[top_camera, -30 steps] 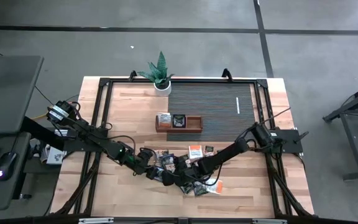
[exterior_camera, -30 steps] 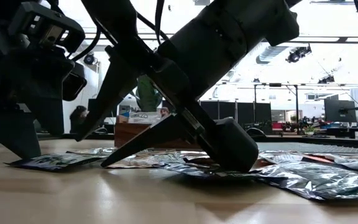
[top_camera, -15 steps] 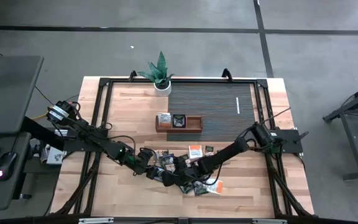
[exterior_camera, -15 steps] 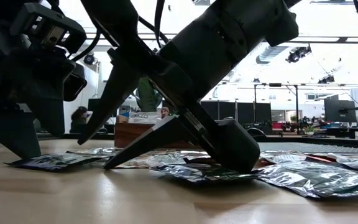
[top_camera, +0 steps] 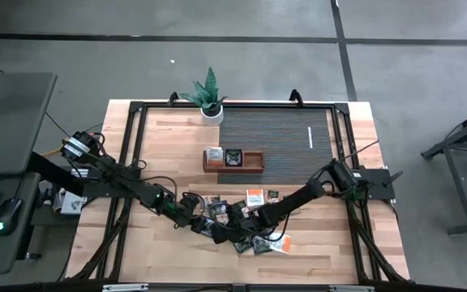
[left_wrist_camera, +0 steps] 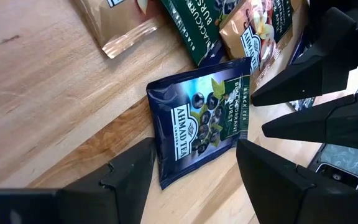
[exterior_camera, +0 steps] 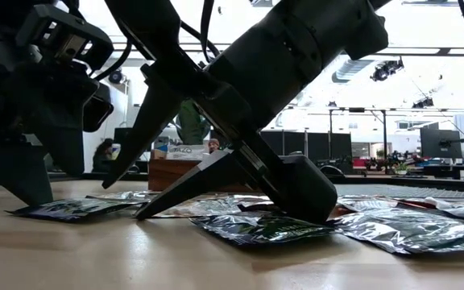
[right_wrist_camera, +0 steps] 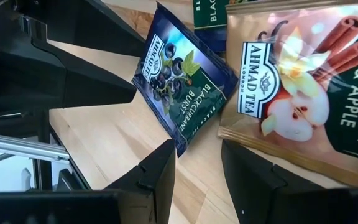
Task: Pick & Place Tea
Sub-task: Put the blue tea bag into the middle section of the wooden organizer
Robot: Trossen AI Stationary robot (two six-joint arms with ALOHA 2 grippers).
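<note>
Nearly still over the pile, both hands sit low over the scatter of tea sachets (top_camera: 237,219) at the lower middle of the high view, just below the wooden tray (top_camera: 233,160). The left hand (left_wrist_camera: 194,168) stands wide, its fingers (left_wrist_camera: 129,171) straddling a dark blue blackcurrant sachet (left_wrist_camera: 201,121) that lies flat on the table (top_camera: 160,142); nothing is held. The right hand (right_wrist_camera: 196,163) comes from the other side with a narrower gap, empty too, hanging over the same blue sachet (right_wrist_camera: 182,84), and a cinnamon-and-apple sachet (right_wrist_camera: 297,87) lies just beside it.

This looks like the picking step, with the grasp not yet made. Next comes the tricky part: a flat foil packet offers no edge, so one hand likely has to press or tilt it so a finger can slip under. With both hands so near each other, a knock is the risk.

Further up the high view, two sachets already sit in the tray's left compartments. Behind it lie a dark ribbed mat (top_camera: 278,134) and a potted plant (top_camera: 209,97) at the table's far edge. In the low view a bright, open room with desks and monitors stretches out beyond.
</note>
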